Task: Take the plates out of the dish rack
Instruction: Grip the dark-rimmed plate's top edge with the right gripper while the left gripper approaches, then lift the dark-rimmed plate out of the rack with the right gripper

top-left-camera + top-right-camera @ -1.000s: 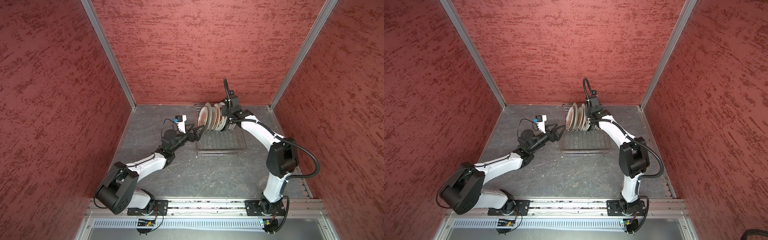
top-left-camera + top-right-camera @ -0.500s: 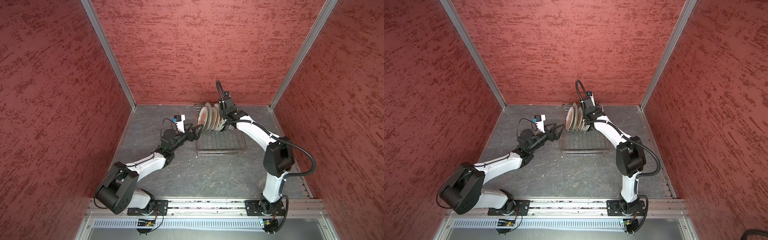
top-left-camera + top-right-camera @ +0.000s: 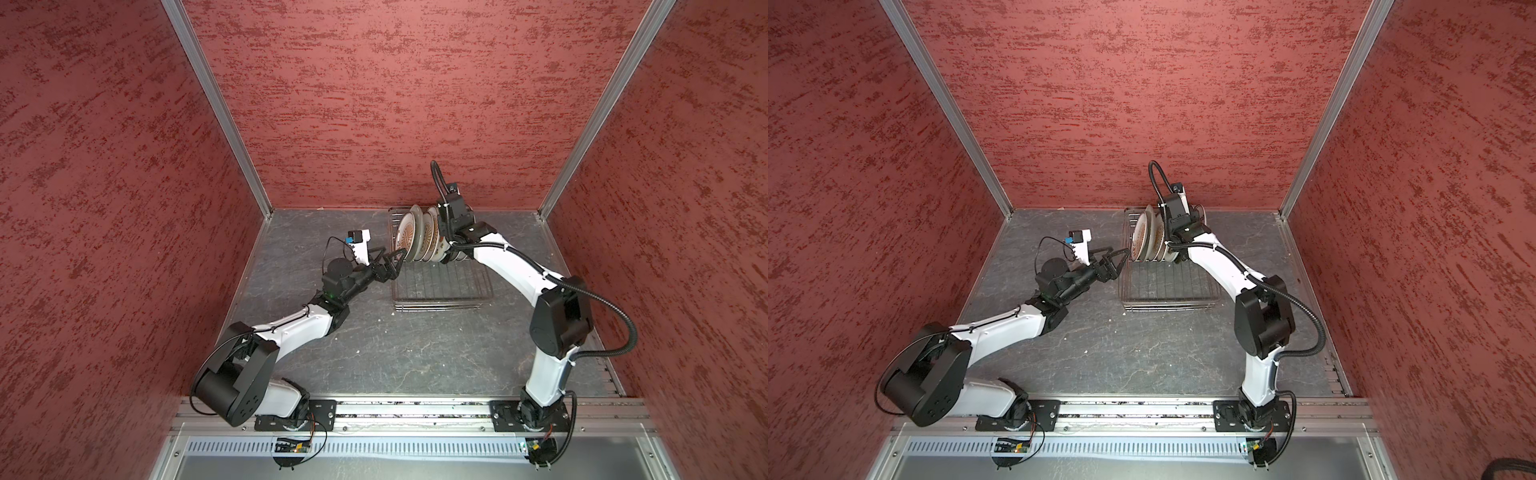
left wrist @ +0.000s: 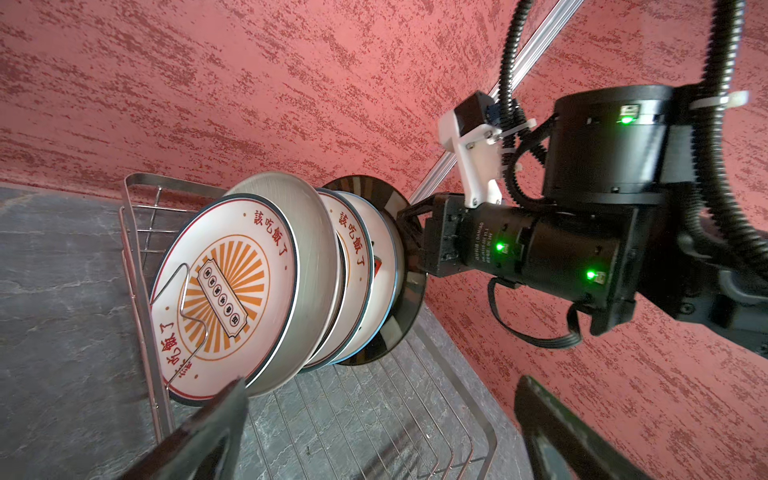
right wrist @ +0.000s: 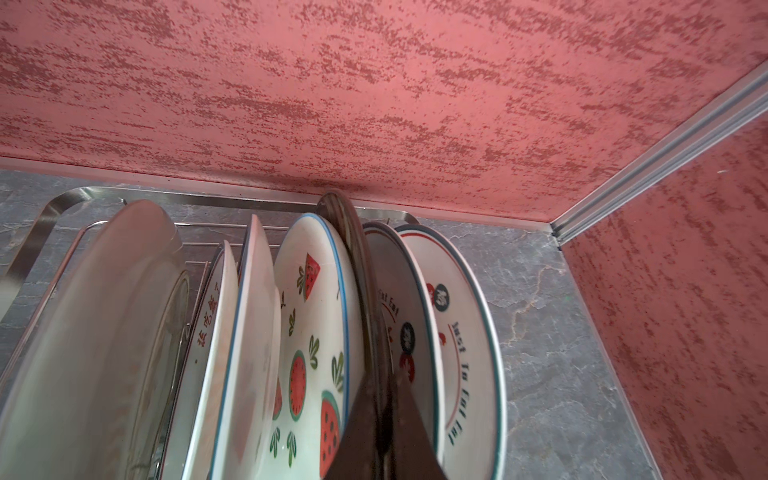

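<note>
In both top views the rectangular silver wire dish rack sat at upper centre. Its round white printed plates stood on edge at the far end. Within the last second the right gripper had shifted left along the row and pinched shut on the rim of a dark glossy plate, beside the watermelon plate. The left gripper stayed spread wide and empty, just left of the rack. The grasp looked secured and lifting seemed next, with nothing yet unloaded.
</note>
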You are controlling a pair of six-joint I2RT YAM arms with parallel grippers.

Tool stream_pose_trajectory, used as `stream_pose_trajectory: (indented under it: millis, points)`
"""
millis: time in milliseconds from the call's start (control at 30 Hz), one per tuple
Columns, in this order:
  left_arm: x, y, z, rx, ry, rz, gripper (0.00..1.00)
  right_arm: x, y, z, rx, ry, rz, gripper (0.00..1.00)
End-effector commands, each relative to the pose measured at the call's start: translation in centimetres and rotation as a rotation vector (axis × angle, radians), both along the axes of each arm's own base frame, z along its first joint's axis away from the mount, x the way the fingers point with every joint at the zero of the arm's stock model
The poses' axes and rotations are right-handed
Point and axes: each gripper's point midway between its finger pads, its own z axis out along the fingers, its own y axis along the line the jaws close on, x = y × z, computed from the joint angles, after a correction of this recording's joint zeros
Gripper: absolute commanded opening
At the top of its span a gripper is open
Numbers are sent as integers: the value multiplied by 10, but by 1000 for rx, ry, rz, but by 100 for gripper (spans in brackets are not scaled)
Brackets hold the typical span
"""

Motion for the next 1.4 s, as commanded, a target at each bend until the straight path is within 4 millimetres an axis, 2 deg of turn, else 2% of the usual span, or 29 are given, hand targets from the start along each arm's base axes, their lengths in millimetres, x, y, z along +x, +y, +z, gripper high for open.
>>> stream_pose_trajectory:
  millis: [0,300,500,1000,1367]
  points:
    - [2,-1,5,-15,-7,-7,99,-12,-4,93,78,-241,-28,0]
    - [4,-3,5,-9,7,-2,99,-25,-15,107,33,-276,-80,0]
    - [1,-2,8,4,0,7,100,-41,-19,122,1,-316,-105,0]
    - [-12,1,22,28,-29,9,99,-99,-44,156,39,-431,-167,0]
    - [-28,2,31,29,-39,-12,100,-137,-67,163,109,-481,-203,0]
